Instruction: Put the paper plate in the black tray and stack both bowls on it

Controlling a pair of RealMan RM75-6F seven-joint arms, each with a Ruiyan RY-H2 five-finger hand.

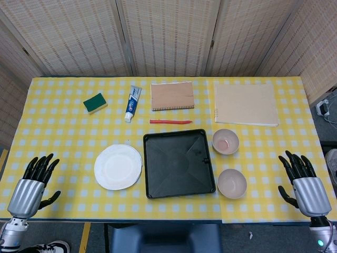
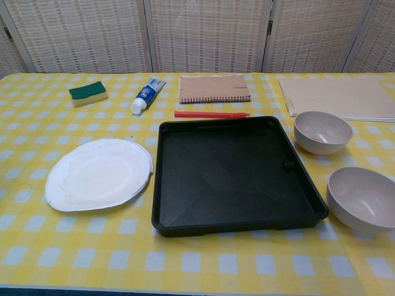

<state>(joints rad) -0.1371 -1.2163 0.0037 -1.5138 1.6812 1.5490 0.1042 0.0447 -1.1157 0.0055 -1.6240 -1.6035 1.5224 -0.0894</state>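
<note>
the plate [image 1: 118, 166] lies at 2 o'clock from the left hand [image 1: 32, 184], the nearer one. both hands' fingers are wide, holding nothing; right hand [image 1: 304, 183] waits.

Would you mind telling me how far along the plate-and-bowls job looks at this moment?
Nothing looks done yet. The black tray holds nothing, the paper plate lies on the table to its left, and the two bowls sit apart to its right. The left hand and right hand hold nothing. All three placements remain.
</note>
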